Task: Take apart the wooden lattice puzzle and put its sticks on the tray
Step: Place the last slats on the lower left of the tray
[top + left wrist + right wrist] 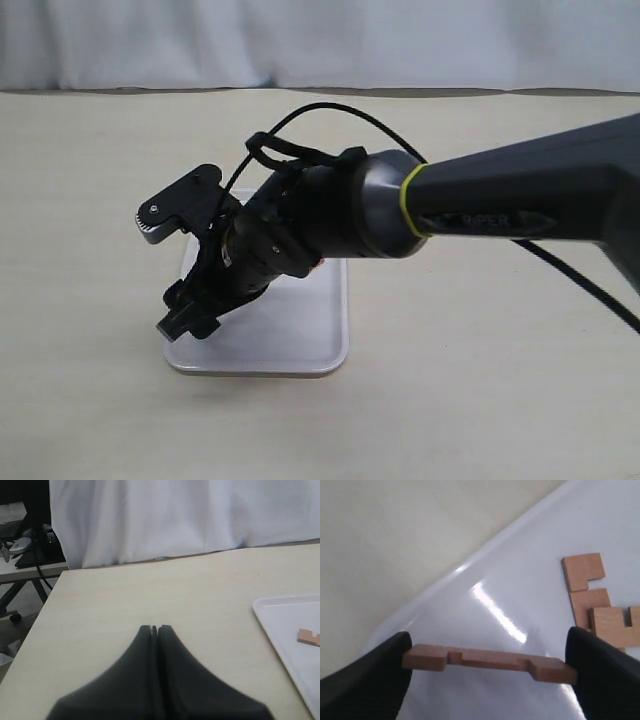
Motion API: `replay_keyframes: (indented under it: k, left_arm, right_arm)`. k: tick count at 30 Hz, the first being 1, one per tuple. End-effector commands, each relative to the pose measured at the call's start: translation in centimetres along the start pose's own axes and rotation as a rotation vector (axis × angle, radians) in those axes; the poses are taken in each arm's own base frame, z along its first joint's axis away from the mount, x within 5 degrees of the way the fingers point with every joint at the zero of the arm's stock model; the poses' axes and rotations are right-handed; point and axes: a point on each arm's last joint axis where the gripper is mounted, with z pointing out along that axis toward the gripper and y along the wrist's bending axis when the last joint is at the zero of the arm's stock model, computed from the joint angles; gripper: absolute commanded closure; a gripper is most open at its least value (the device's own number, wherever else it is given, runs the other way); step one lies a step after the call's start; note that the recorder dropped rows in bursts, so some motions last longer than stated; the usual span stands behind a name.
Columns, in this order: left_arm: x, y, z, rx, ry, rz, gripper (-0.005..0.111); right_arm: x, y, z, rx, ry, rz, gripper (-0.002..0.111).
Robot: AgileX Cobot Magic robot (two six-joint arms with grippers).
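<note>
tray [310,332] | mostly behind right arm [500,195]; loose sticks [590,602] | edge-cropped

I read the stick [470,659] as smooth, matt light-brown wood. The fingers [365,685] of the right gripper [489,659] are matt black. The tray [530,560] is glossy white plastic with glare streaks. The table [480,400] is matt cream. The backdrop [175,515] is white cloth.

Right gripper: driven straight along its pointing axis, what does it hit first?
Likely the tray: the right gripper points down at its bare white floor, and the stick clamped endwise between its fingers would touch first. Height above it is unclear.
</note>
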Motion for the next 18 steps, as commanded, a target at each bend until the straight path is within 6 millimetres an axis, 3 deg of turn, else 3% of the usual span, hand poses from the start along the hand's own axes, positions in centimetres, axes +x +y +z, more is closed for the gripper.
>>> replay_keyframes:
  k: [1,7,13,16,17,18]
  left_arm:
    - [0.1,0.0,0.0,0.002,-0.003,0.000,0.107]
    - [0.0,0.0,0.0,0.001,-0.008,0.004,0.107]
    - [0.0,0.0,0.0,0.001,-0.008,0.004,0.107]
    - [0.0,0.0,0.0,0.001,-0.008,0.004,0.107]
    - [0.0,0.0,0.0,0.001,-0.008,0.004,0.107]
    - [0.0,0.0,0.0,0.001,-0.008,0.004,0.107]
  right_arm:
    - [-0.7,0.0,-0.7,-0.001,-0.028,0.000,0.024]
    - [-1.7,-0.1,-1.6,0.012,-0.001,0.004,0.009]
    - [-2.7,-0.4,-3.3,0.041,0.099,0.006,0.008]
    - [-3.0,-0.7,-4.7,0.061,0.139,-0.022,0.021]
    - [-3.0,-0.8,-5.1,0.074,0.149,-0.033,0.029]
    - [-3.1,-1.0,-5.7,0.093,0.155,-0.046,0.044]
